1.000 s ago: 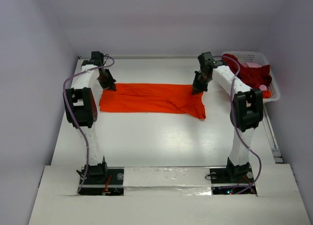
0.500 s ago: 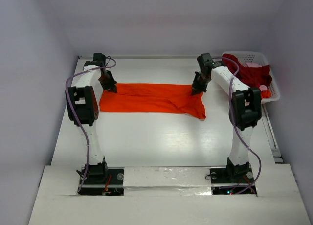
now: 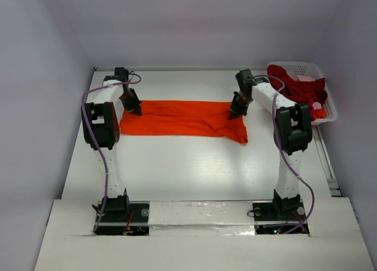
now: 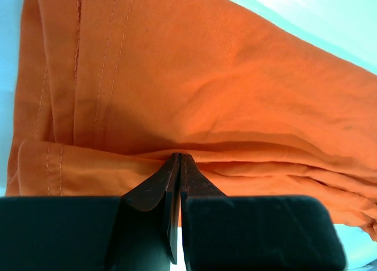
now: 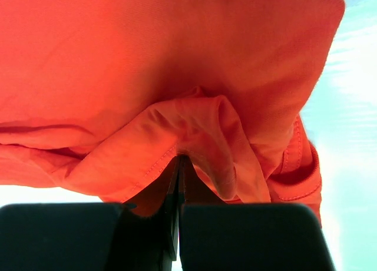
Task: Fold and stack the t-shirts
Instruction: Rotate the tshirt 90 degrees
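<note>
Orange cloth fills both wrist views: the orange shirt [image 3: 182,119] lies spread as a long, partly folded band across the middle of the white table [image 3: 188,171], between the two arms. From above, its right end dips toward the near side in a loose corner. In the left wrist view, rows of hem stitching run down its left side, and the right edge of that view cuts off the folds.

The crimson shirt [image 3: 303,89] sits heaped in the white basket [image 3: 327,111] at the far right corner, draped over the rim. A bit of pink cloth [image 3: 306,78] peeks out behind it. How these pieces lie beneath the heap is hidden, and a small bright patch at the basket's right side is too small to make out.

The left gripper [image 3: 136,111] is down at the orange shirt's far left edge. Its jaws are clenched flat together, nipping a low raised crease of cloth at their tips. The right gripper [image 3: 234,114] is at the far edge near the right end, also clenched. A puckered fold of orange cloth bunches up around its tips, hiding the ends of the fingers.
</note>
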You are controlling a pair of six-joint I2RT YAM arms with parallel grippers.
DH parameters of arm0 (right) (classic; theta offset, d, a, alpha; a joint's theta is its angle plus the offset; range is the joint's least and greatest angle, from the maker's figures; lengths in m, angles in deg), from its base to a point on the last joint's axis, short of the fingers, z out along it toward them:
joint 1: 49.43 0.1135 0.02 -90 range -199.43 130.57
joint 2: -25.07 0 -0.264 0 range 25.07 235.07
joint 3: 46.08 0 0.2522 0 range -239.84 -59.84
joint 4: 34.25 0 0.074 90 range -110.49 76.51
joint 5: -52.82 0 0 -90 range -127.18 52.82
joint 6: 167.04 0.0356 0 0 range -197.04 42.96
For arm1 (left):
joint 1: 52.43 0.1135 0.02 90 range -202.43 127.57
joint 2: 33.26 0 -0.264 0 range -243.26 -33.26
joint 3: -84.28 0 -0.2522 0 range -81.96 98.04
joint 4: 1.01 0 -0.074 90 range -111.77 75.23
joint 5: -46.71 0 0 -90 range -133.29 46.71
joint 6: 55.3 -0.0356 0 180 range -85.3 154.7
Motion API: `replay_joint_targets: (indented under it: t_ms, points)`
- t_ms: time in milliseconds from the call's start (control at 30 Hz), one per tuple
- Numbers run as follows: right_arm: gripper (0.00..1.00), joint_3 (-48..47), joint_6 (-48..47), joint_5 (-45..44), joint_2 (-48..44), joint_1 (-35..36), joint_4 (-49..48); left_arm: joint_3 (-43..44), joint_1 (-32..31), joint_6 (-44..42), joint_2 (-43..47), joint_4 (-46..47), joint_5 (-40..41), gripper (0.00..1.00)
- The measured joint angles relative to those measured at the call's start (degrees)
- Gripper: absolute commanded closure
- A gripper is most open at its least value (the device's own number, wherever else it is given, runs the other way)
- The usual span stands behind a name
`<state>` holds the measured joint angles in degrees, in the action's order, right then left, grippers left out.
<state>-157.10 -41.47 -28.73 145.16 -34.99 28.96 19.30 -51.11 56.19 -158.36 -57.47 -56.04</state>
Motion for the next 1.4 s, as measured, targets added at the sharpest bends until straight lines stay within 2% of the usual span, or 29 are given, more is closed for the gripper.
replay_joint_targets:
  t_ms: [267, 633, 1167, 1400]
  points:
    - [1.0, 0.52, 1.79, 1.09, 0.85, 0.0, -0.48, 0.31, 0.0, -0.02, -2.36, -0.33, -0.39, 1.0]
    - [1.0, -5.46, 5.05, 10.49, 7.78, 0.0, -0.42, 2.05, 0.0, -0.07, -3.32, -1.97, -0.2, 1.0]
    - [1.0, -5.55, 6.08, 8.52, 8.2, -0.17, -0.09, 2.08, -0.28, -0.09, -3.32, -2.03, 0.37, 1.0]
    - [1.0, -9.09, 6.32, 8.26, 10.27, -0.63, 1.38, 2.01, -0.48, -0.09, -3.32, -1.99, 0.79, 1.0]
